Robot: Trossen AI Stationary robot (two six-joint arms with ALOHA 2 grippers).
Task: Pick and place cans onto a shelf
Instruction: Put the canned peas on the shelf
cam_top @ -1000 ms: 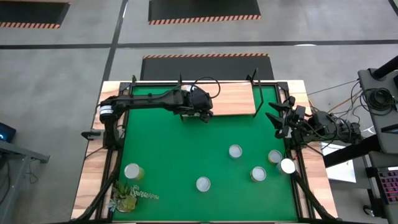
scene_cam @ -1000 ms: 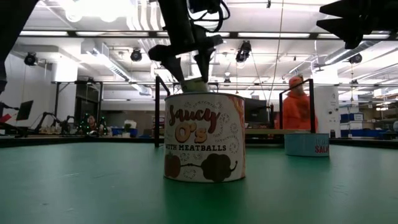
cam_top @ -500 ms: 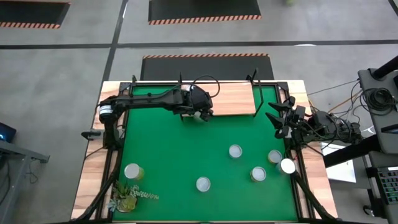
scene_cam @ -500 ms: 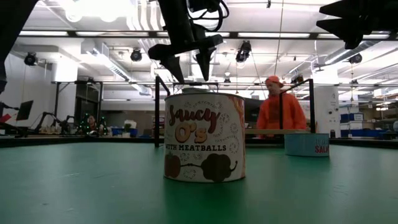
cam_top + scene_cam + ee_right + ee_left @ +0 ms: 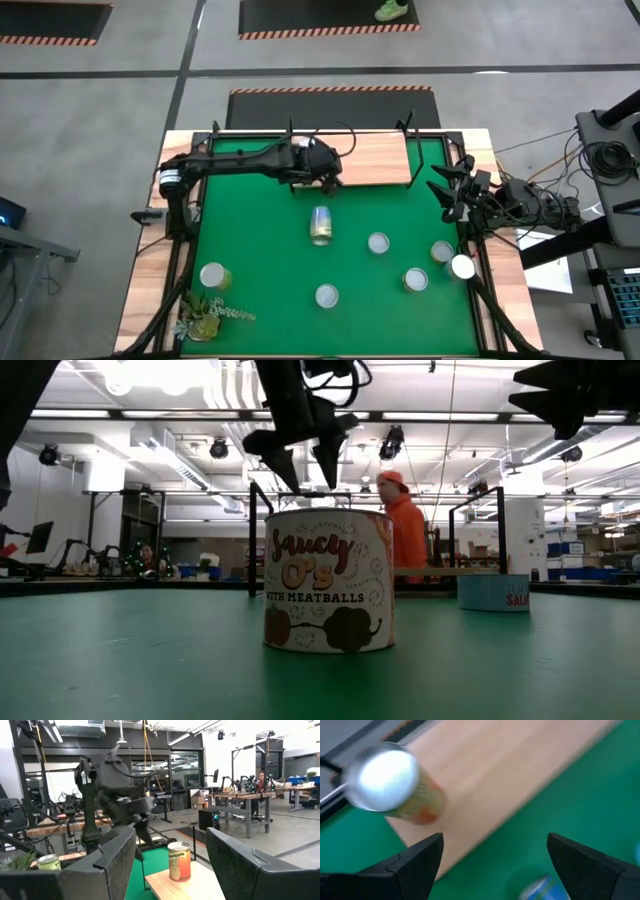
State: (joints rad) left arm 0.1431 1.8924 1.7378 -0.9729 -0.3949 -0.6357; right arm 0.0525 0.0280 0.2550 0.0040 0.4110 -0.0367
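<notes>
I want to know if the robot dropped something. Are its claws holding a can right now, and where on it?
No. The left gripper is open and empty above the shelf, where one can stands. The right gripper is empty too.

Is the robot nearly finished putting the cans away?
Not nearly. Done: one orange-labelled tin can stands on the light wood shelf. In hand: nothing; the left gripper is open above it, and the right gripper waits open off to the side. Left: seven silver-topped cans on the green mat, one lying on its side.

green table (image 5: 260,240), cans (image 5: 378,243), plant sprig (image 5: 203,315), shelf (image 5: 375,160)
</notes>
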